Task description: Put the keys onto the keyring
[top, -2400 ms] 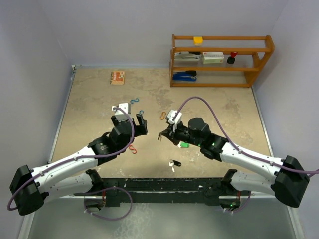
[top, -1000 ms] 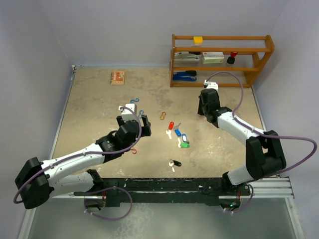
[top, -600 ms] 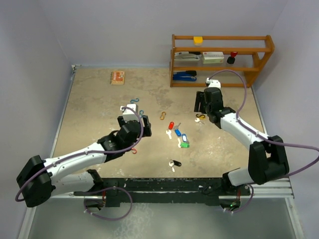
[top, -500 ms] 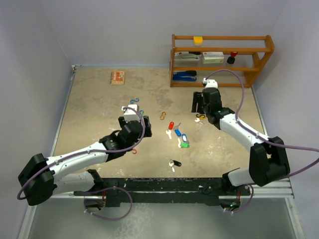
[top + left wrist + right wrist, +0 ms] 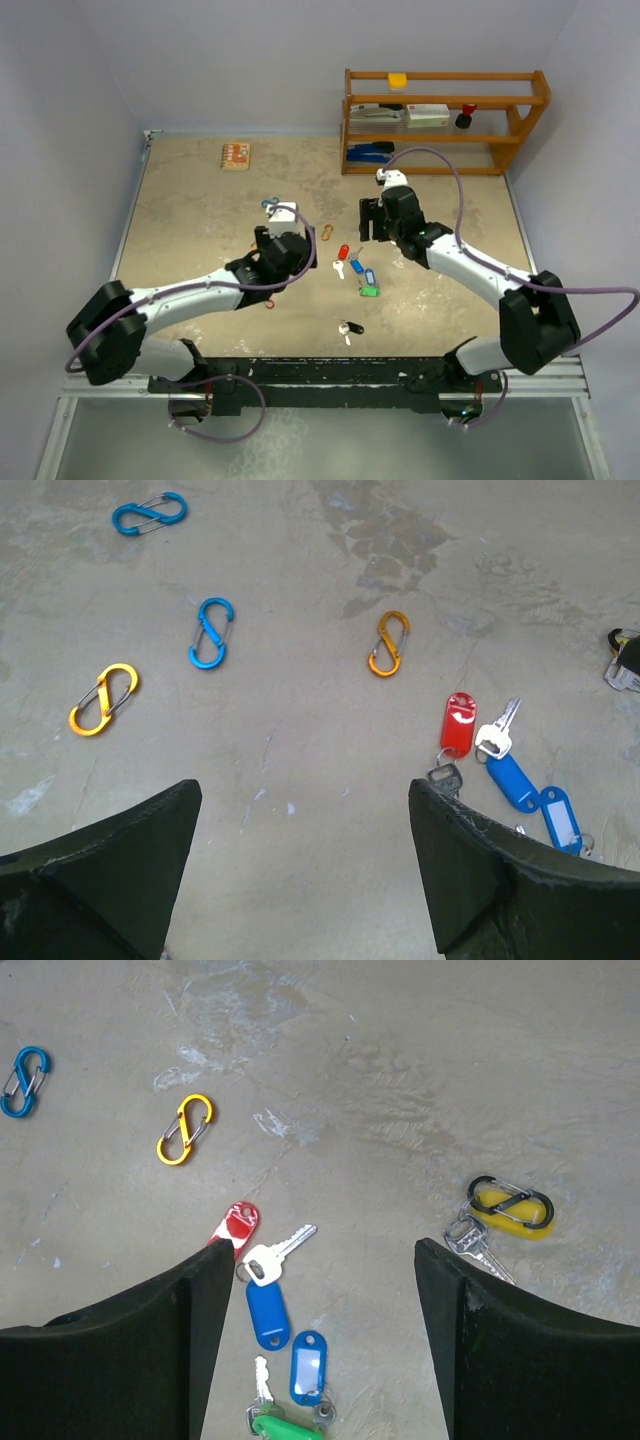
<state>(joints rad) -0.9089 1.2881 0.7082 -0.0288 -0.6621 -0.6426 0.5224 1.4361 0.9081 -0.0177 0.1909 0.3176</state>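
1. The table (image 5: 200,210) is a beige, mottled, stone-like slab with pale scuffs and hairline cracks.
2. The keys (image 5: 275,1260) are thin silver metal blades with plastic heads or oblong tags. They lie flat in a loose cluster near the middle of the table.
3. In that cluster are a red tag (image 5: 235,1225), a white-headed key (image 5: 262,1265), a solid blue tag (image 5: 267,1315), a blue window tag (image 5: 307,1365) and a green tag (image 5: 290,1427) cut off by the lower edge of the right wrist view.
4. Apart from the cluster lies a yellow tag (image 5: 510,1210) under a black S-shaped clip, with a bare silver key (image 5: 470,1238) touching it.
5. A black-headed key (image 5: 351,328) lies alone, closer to the arm bases.
6. The right pincer (image 5: 325,1250) is spread wide and grips nothing. Its matte black fingers (image 5: 130,1360) flank the cluster: the red tag sits just beside one fingertip, the yellow tag near the other.
7. The left pincer (image 5: 302,800) is also spread wide and empty. The cluster lies off to one side of it, just past one of its dark fingers (image 5: 500,880).
8. Five more glossy S-shaped clips rest on the table: two blue clips (image 5: 210,633), a yellow clip (image 5: 103,698), an orange clip (image 5: 387,643) and a red clip. The orange one is nearest the keys but not touching them.
9. No writing can be read on the window tag. The print on the boxes in the wooden shelf (image 5: 470,76) and the orange marks on a small card (image 5: 236,156) are too small to make out.
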